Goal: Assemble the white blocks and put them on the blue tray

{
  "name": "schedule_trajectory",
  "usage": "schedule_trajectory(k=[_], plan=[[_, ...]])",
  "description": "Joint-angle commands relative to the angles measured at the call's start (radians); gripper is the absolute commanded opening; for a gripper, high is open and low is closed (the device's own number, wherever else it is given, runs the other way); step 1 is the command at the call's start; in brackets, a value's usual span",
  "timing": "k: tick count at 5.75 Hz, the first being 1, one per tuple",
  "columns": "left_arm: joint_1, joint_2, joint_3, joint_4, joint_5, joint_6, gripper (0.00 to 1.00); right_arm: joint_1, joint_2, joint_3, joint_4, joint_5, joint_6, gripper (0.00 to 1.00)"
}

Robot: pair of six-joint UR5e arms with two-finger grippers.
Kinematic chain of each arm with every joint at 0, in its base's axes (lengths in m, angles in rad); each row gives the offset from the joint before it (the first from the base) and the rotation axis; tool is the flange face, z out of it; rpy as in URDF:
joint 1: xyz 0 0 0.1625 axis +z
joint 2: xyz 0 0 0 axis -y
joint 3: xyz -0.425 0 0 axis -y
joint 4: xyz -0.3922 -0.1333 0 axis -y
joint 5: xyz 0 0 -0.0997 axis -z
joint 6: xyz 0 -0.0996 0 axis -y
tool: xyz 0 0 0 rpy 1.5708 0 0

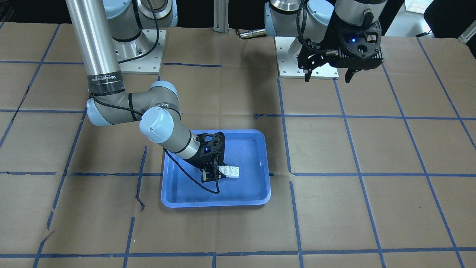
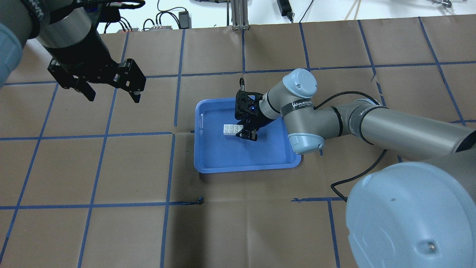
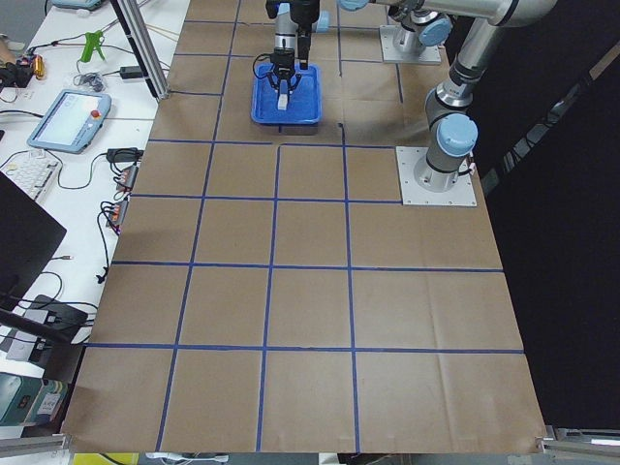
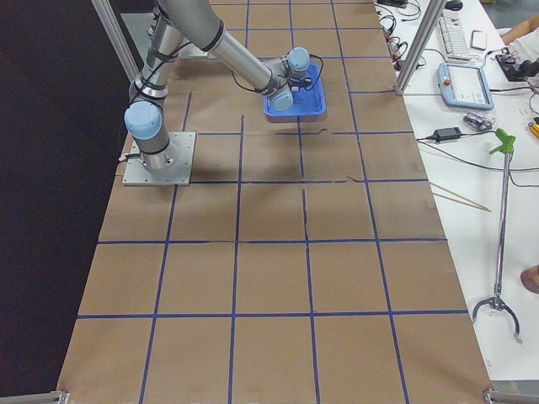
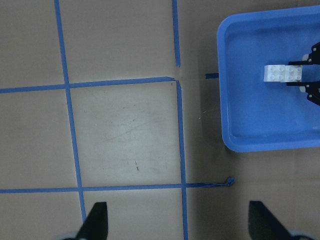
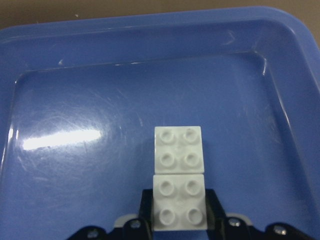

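Note:
Two white blocks (image 6: 178, 150) lie side by side, studs up, on the floor of the blue tray (image 6: 150, 30). My right gripper (image 6: 179, 212) is low inside the tray, its fingers (image 6: 146, 200) opening on both sides of the nearer block. The blocks (image 1: 229, 171) and the right gripper (image 1: 215, 174) also show in the front view, and so do the blocks (image 2: 231, 129) in the overhead view. My left gripper (image 2: 111, 93) is open and empty, high over the table, well away from the tray (image 2: 241, 168).
Brown paper with a blue tape grid covers the table (image 2: 111, 223). The arm bases (image 1: 308, 70) stand on mounting plates at the robot's side. The right arm (image 2: 334, 119) reaches low across the tray's right rim.

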Motion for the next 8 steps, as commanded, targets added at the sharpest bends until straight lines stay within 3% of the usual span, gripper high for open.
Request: schedule_trajectory(k=[1, 3, 4, 5, 6, 8], plan=[[0.0, 0.001, 0.0, -0.001, 0.0, 0.0, 0.99, 0.0, 0.0, 0.0, 0.0, 0.005, 0.001, 0.58], [0.0, 0.001, 0.0, -0.001, 0.002, 0.0, 0.99, -0.001, 0.0, -0.002, 0.0, 0.007, 0.003, 0.71], [0.0, 0.001, 0.0, -0.001, 0.002, 0.0, 0.99, -0.001, 0.0, -0.005, 0.001, -0.002, 0.004, 0.99], [0.0, 0.001, 0.0, -0.001, 0.002, 0.0, 0.99, -0.004, -0.014, -0.027, 0.009, -0.022, 0.021, 1.0], [-0.002, 0.001, -0.002, -0.004, 0.002, 0.0, 0.99, -0.01, -0.035, -0.073, 0.054, -0.114, 0.038, 1.0], [-0.003, 0.016, -0.026, -0.004, 0.0, 0.0, 0.99, -0.044, -0.144, -0.155, 0.368, -0.16, 0.102, 1.0]])
